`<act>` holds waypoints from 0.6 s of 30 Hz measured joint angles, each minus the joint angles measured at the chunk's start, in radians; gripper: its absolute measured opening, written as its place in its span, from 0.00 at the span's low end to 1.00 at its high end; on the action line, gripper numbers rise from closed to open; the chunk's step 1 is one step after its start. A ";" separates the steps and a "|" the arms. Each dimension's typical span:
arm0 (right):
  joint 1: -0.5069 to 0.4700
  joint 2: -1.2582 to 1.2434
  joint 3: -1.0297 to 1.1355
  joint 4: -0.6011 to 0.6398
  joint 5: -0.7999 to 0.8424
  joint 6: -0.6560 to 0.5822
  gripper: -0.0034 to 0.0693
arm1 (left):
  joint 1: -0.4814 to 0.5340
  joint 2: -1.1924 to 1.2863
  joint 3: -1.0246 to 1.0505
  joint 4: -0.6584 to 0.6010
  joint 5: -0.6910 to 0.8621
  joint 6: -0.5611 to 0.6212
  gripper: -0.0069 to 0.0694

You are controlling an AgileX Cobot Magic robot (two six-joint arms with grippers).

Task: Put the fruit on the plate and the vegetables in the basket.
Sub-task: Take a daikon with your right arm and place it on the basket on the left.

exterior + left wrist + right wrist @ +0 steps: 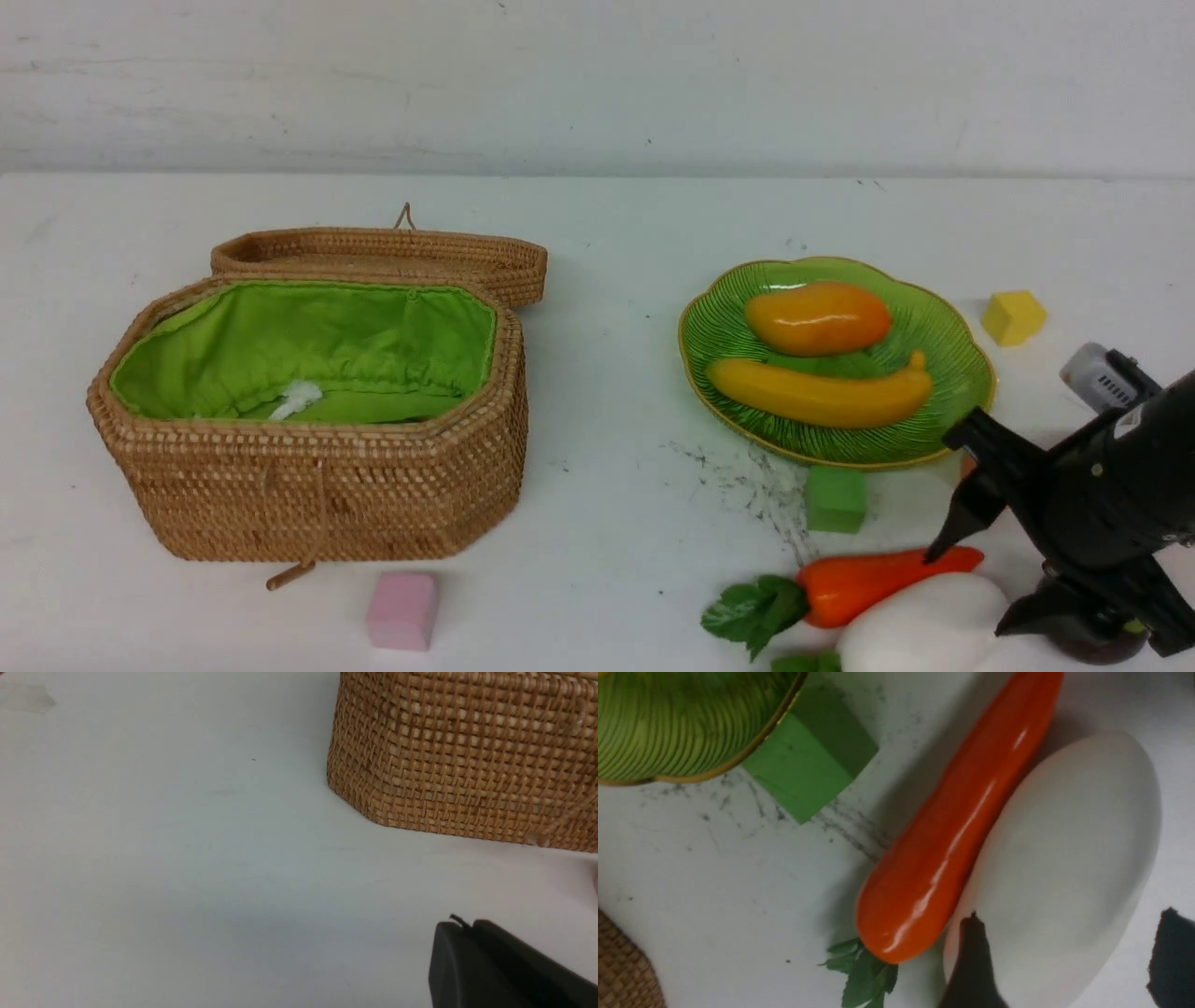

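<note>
The green plate (943,322) holds the orange-yellow mango (818,318) and the yellow banana (822,394). The woven basket (317,485) stands open at the left with its green lining showing; its wall also shows in the upper right of the left wrist view (467,765). The orange carrot (878,581) and the white radish (920,635) lie side by side at the front right, as the right wrist view also shows for the carrot (962,826) and the radish (1064,858). My right gripper (971,593) is open over the radish (1071,917), with one fingertip (973,933) at the seam between carrot and radish. A dark mangosteen (1088,646) sits mostly hidden under that arm. My left gripper (460,926) is shut and empty near the basket.
A green cube (836,499) lies just in front of the plate, a yellow cube (1013,316) to the plate's right, and a pink cube (402,610) in front of the basket. The basket's lid (392,250) lies open behind it. A white scrap (297,399) lies inside the basket.
</note>
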 joint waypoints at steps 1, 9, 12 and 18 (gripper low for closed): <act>0.013 0.006 0.001 -0.023 -0.005 0.028 0.73 | 0.000 0.000 0.000 0.000 0.000 0.000 0.12; 0.134 0.052 0.001 -0.189 -0.064 0.249 0.73 | 0.000 0.000 0.000 0.000 0.000 0.000 0.12; 0.155 0.083 0.001 -0.224 -0.082 0.283 0.73 | 0.000 0.000 0.000 0.000 0.000 0.000 0.12; 0.167 0.141 -0.016 -0.230 -0.098 0.285 0.74 | 0.000 0.000 0.000 0.000 0.000 0.000 0.12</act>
